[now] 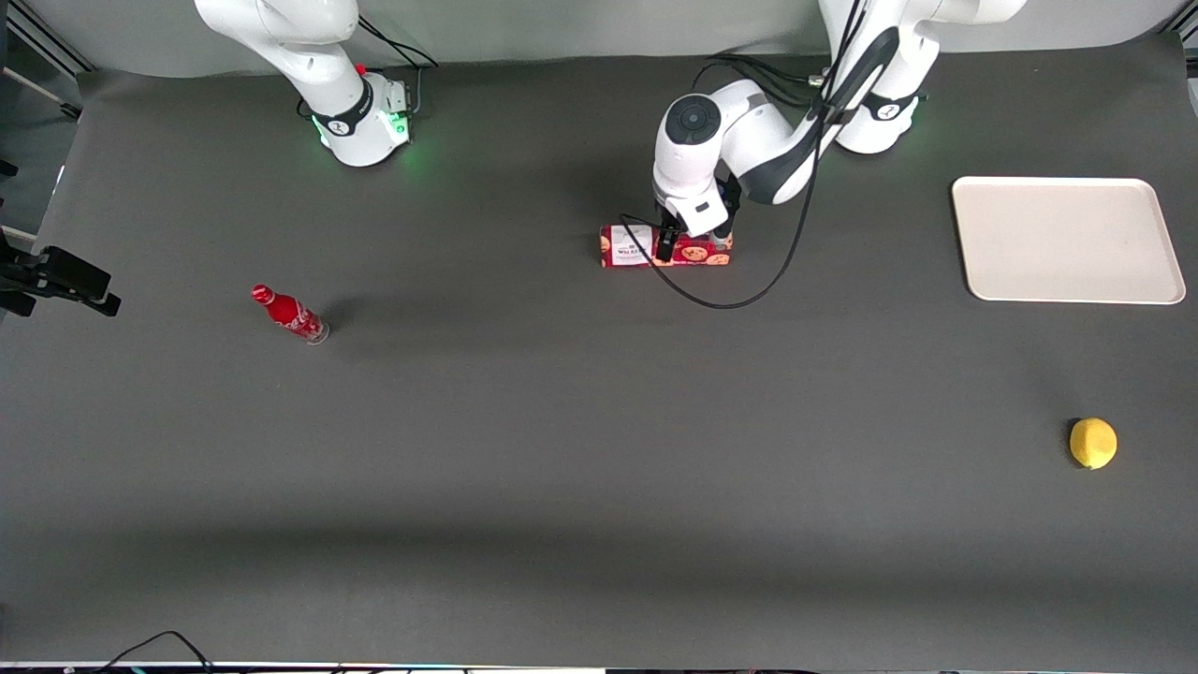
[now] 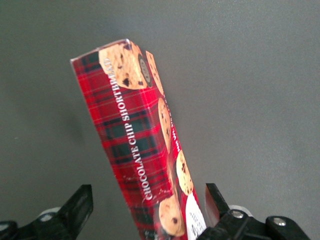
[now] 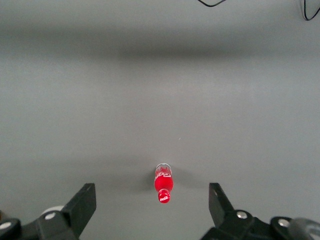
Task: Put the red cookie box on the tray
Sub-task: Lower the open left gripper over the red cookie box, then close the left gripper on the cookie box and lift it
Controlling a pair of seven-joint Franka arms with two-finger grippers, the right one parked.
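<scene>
The red cookie box [image 1: 636, 248] lies flat on the dark table, near the working arm's base and around the table's middle. My left gripper [image 1: 693, 245] is down over the box, about its middle. In the left wrist view the box [image 2: 140, 145] runs lengthwise between my open gripper [image 2: 148, 192]. One finger [image 2: 214, 197] stands close beside the box's cookie-picture side, the other finger [image 2: 80, 200] is well apart from it. The cream-white tray [image 1: 1067, 240] lies bare toward the working arm's end of the table.
A small red bottle [image 1: 290, 314] lies toward the parked arm's end; it also shows in the right wrist view [image 3: 163, 183]. A yellow lemon [image 1: 1093, 443] sits nearer the front camera than the tray. A black cable [image 1: 739, 300] loops onto the table beside the box.
</scene>
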